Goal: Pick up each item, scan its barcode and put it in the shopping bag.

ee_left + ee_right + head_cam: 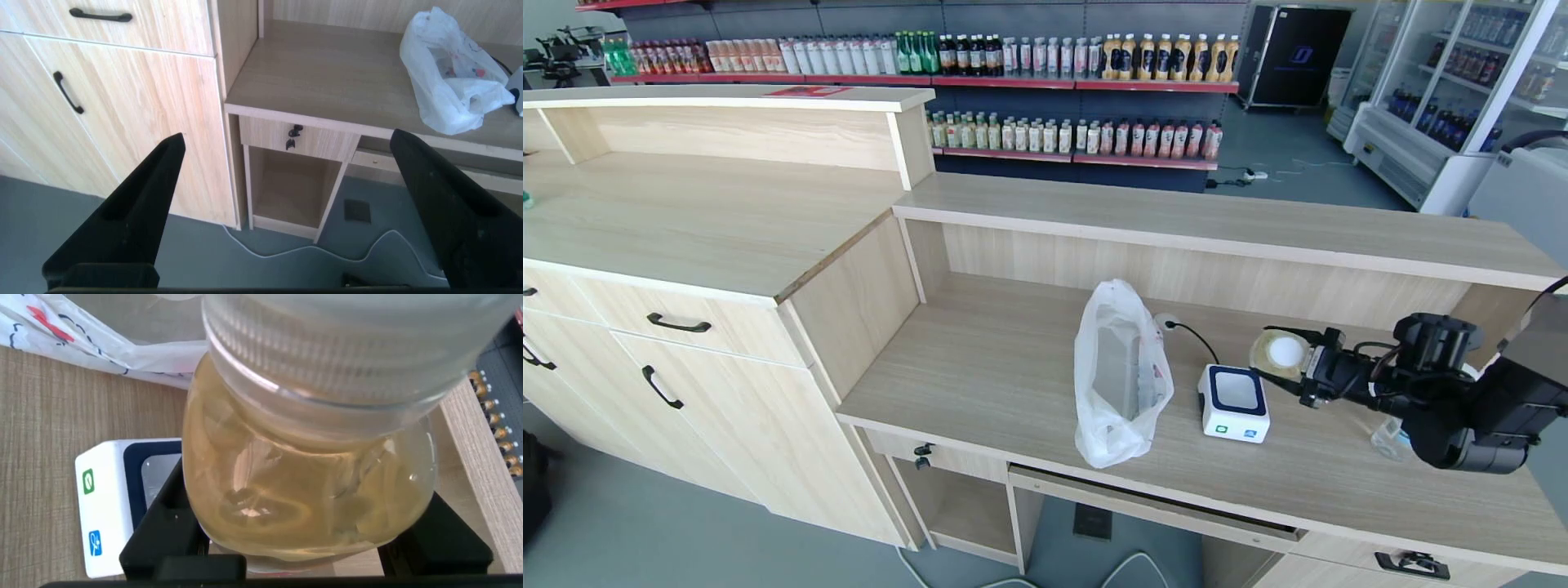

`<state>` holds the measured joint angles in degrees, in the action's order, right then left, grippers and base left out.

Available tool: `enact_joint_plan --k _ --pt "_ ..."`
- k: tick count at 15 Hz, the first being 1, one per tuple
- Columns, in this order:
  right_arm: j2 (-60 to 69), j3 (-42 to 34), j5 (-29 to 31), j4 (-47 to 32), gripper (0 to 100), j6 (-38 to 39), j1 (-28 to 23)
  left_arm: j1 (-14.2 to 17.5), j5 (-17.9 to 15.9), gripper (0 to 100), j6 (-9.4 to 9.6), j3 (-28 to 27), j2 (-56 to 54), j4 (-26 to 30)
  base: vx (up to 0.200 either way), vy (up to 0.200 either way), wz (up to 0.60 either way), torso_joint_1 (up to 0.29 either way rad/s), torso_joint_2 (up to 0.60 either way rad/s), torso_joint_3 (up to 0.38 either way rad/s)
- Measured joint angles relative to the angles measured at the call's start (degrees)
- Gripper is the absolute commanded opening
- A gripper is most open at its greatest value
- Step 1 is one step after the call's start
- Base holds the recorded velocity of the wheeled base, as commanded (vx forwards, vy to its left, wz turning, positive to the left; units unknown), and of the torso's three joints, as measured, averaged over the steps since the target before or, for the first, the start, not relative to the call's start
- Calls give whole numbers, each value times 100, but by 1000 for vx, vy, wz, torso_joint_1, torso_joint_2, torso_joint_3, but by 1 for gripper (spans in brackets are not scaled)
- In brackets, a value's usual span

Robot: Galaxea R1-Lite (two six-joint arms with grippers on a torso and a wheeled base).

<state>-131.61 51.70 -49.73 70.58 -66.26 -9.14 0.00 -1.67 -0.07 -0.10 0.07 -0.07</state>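
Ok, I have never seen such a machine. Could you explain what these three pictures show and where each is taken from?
This is a robot with two arms at a shop counter. The wide picture comes from a camera on its head, looking down. The other two come from cameras on its wrists. On the counter stand a white plastic bag and a small white scanner. The right gripper is shut on a bottle of yellowish liquid, close to the scanner. In the left wrist picture the two dark shapes are the left gripper, open and holding nothing, out past the counter's edge above the floor.
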Motion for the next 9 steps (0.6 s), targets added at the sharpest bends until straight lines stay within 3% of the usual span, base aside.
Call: enact_joint_plan --k 3,6,7,9 --pt "289 100 600 -104 0 1436 33 0 1 100 0 0 0 0 0 0 0 0 0 0" --pt "901 65 2242 -394 0 3084 80 0 0 100 0 0 0 0 0 0 0 0 0 0" --pt "1141 -20 2884 -525 0 3339 79 0 1 100 0 0 0 0 0 0 0 0 0 0" --pt "1582 -542 3530 -686 0 3524 22 0 1 100 0 0 0 0 0 0 0 0 0 0"
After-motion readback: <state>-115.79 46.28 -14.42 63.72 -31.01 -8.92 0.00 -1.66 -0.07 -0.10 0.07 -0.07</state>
